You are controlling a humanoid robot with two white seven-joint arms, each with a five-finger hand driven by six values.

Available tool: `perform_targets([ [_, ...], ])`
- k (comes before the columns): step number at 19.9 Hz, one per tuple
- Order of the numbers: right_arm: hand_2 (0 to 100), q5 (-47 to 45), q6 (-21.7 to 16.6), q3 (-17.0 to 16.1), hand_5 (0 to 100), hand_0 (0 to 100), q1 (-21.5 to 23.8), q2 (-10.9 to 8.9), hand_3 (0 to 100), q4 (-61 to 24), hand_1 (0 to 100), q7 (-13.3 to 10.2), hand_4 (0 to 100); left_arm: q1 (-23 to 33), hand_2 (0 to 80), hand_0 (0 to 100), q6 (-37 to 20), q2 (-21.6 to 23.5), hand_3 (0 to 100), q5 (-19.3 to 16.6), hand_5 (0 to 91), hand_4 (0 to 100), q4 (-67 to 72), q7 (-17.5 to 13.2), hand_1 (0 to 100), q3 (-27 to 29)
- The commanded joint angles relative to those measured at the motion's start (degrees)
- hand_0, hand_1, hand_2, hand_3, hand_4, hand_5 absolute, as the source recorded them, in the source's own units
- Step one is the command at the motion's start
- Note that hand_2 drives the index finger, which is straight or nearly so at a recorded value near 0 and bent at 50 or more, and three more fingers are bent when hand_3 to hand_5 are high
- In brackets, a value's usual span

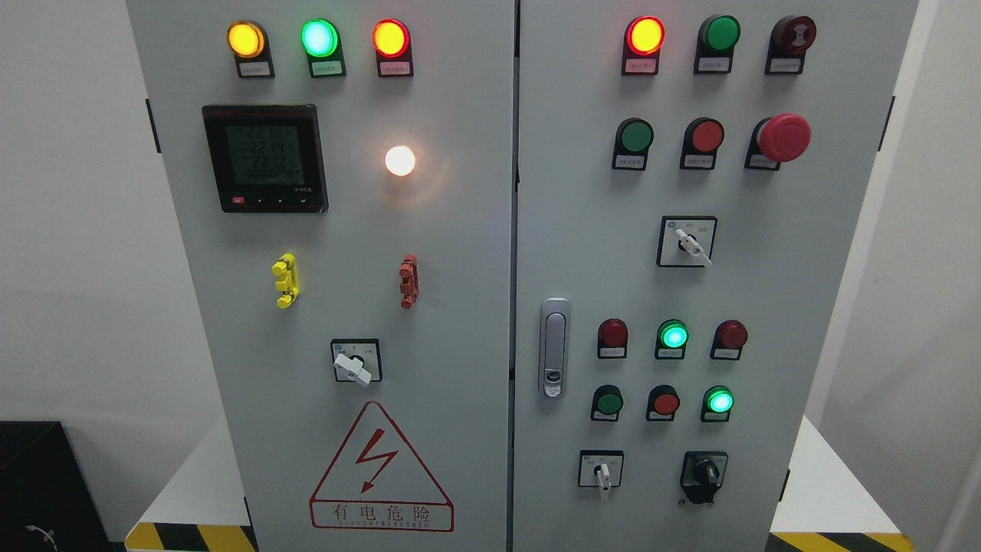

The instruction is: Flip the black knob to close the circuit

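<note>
- Head view: a grey electrical cabinet point(475, 307) with two doors fills the frame; neither robot hand is in view, so whether their fingers are spread or curled cannot be told.
- The black knob point(703, 473) sits at the lower right of the right-hand door, just right of a small white-handled selector point(602, 474) and below a lit green lamp point(719, 401).
- The knob's handle points roughly straight down; which position closes the circuit cannot be read from here.
- Judged from this, nothing touches the knob, so reaching, gripping and turning it all seem left to do.
</note>
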Motion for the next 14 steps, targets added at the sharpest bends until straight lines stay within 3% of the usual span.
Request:
perform_targets([
  [1, 79, 3.3, 0.3, -0.2, 78, 0, -2.3, 0.51, 95, -5.4, 0, 0.4, 76, 0.0, 0.0, 0, 0.0, 0.0, 0, -1.1, 0.0, 0, 1.2, 0.0, 0, -1.1],
  [6, 78, 5.9, 3.1, 1.1, 78, 0, -4.1, 0.51, 96, -6.7, 0, 3.1, 76, 0.0, 0.0, 0, 0.0, 0.0, 0, -1.2, 0.0, 0, 1.2, 0.0, 0, -1.1],
  [14, 79, 8.0, 5.8, 2.2, 78, 0, -6.2, 0.16, 96, -7.7, 0, 4.9, 76, 0.0, 0.0, 0, 0.0, 0.0, 0, -1.2, 0.0, 0, 1.2, 0.0, 0, -1.1],
])
